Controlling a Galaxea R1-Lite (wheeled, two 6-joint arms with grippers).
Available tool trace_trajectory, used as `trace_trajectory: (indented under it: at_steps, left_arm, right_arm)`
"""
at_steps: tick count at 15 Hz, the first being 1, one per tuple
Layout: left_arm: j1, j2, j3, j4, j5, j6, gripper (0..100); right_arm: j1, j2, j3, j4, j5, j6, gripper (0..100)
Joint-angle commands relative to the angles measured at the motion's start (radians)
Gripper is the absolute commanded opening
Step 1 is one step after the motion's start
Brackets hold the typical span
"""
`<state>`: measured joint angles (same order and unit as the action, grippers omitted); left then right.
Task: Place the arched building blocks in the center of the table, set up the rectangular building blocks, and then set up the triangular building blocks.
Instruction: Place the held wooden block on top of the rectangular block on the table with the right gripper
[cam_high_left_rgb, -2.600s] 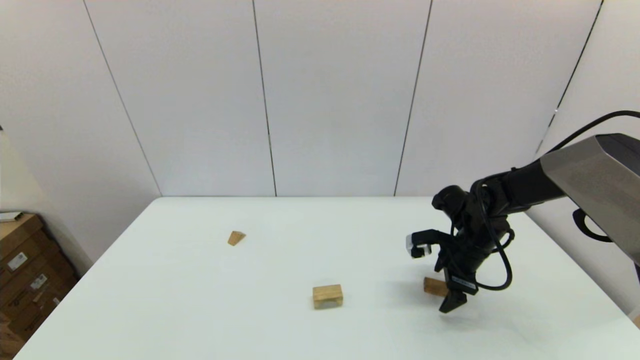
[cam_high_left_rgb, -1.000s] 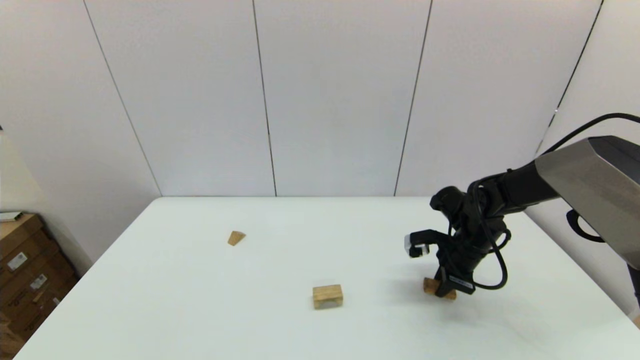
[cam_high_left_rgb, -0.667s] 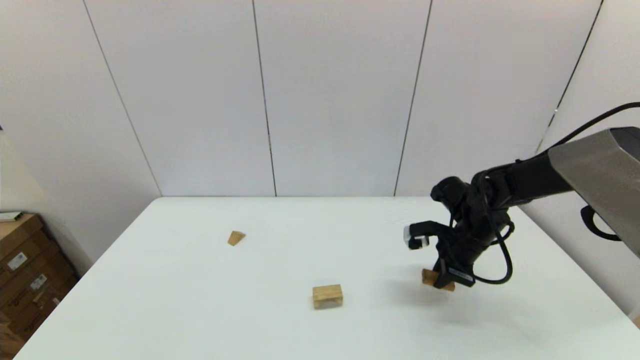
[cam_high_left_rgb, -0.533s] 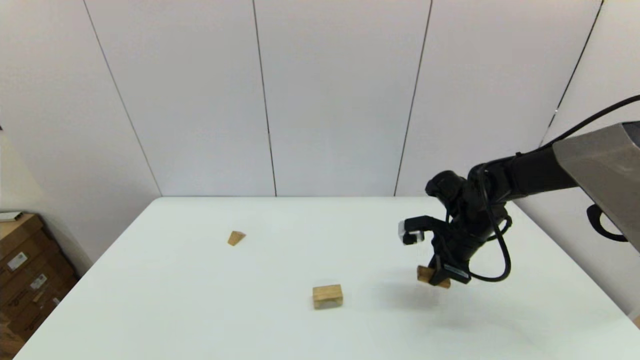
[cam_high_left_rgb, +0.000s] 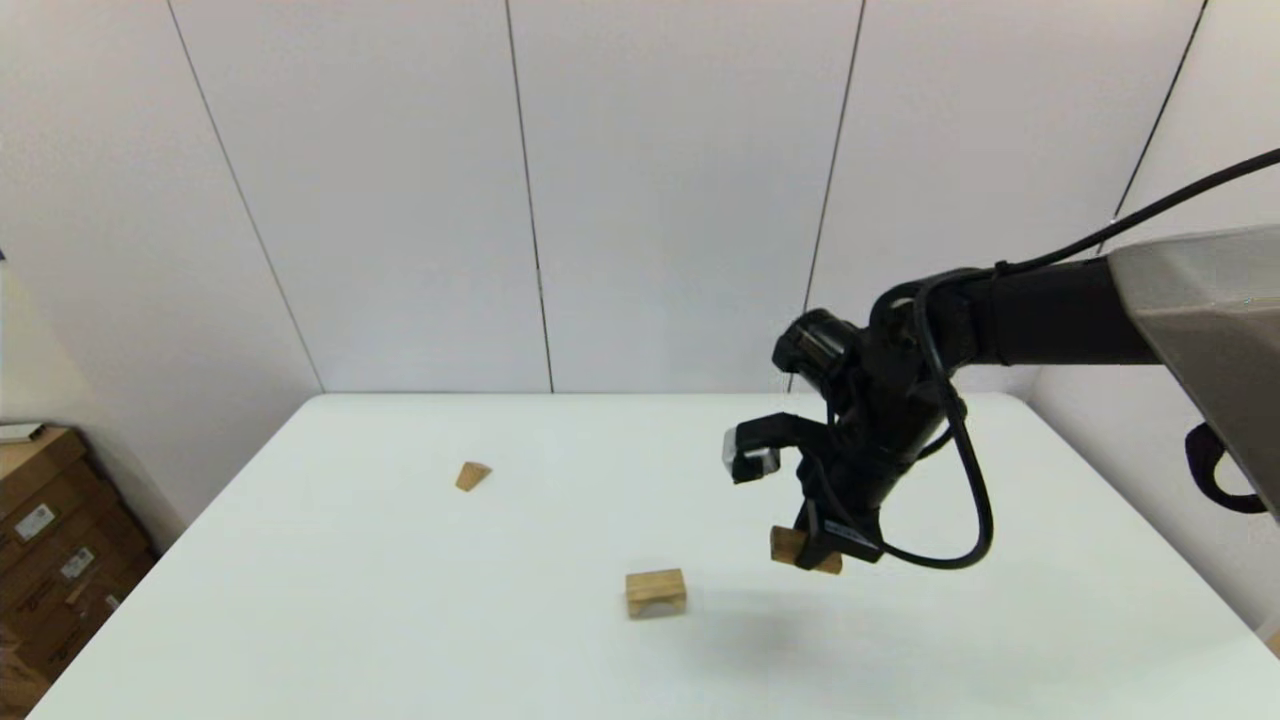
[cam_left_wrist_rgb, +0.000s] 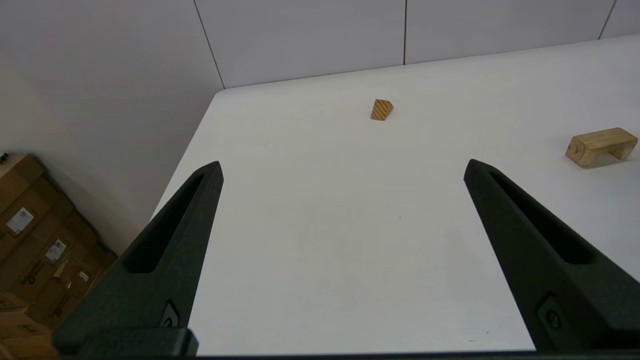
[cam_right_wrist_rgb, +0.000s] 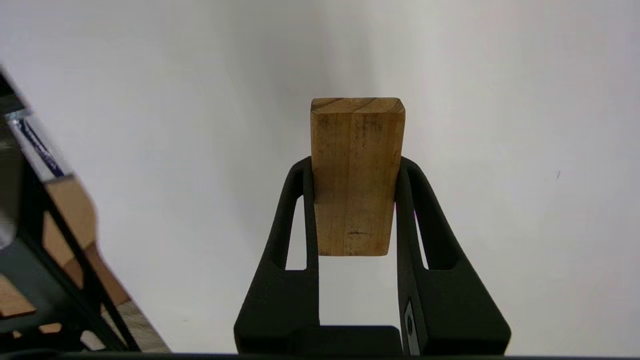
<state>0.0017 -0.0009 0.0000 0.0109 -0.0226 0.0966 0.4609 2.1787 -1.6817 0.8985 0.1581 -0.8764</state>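
one white table (cam_high_left_rgb: 400, 620), white panelled wall (cam_high_left_rgb: 680, 180)

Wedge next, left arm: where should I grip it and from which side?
Come straight down and pinch the wedge across its two flat striped triangular end faces. It lies alone on the table, so nothing blocks that approach; fingers would likely slide off the sloped sides and peak. The left gripper is open, apart from it.
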Motion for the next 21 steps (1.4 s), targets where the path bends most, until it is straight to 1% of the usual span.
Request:
trace_trajectory:
  at_steps: [1, 3, 4, 6, 13, 14, 16, 17, 18, 21]
  left_arm:
    - [0.000, 0.001, 0.000, 0.000, 0.000, 0.000, 100]
    - [0.000, 0.001, 0.000, 0.000, 0.000, 0.000, 100]
    - [0.000, 0.001, 0.000, 0.000, 0.000, 0.000, 100]
    - [0.001, 0.001, 0.002, 0.000, 0.000, 0.000, 100]
    - [0.000, 0.001, 0.000, 0.000, 0.000, 0.000, 100]
    - [0.001, 0.001, 0.000, 0.000, 0.000, 0.000, 100]
    - [0.000, 0.001, 0.000, 0.000, 0.000, 0.000, 100]
    - [0.000, 0.001, 0.000, 0.000, 0.000, 0.000, 100]
    - [0.000, 0.001, 0.000, 0.000, 0.000, 0.000, 100]
    - [0.000, 0.001, 0.000, 0.000, 0.000, 0.000, 100]
  right_arm:
    - [0.082, 0.064, -0.133, 0.086, 0.000, -0.009, 0]
    - [0.111, 0.108, -0.242, 0.163, 0.003, -0.010, 0]
    - [0.127, 0.130, -0.271, 0.168, 0.003, -0.018, 0]
    - [0.140, 0.158, -0.271, 0.143, 0.000, -0.029, 0]
    - [0.182, 0.177, -0.270, 0.146, 0.021, -0.041, 0]
    - [0.194, 0.179, -0.270, 0.145, 0.034, -0.042, 0]
    - [0.219, 0.179, -0.271, 0.140, 0.066, -0.067, 0]
    - [0.226, 0.179, -0.271, 0.138, 0.069, -0.075, 0]
    - [0.233, 0.185, -0.271, 0.132, 0.069, -0.076, 0]
    - [0.243, 0.196, -0.270, 0.076, 0.069, -0.076, 0]
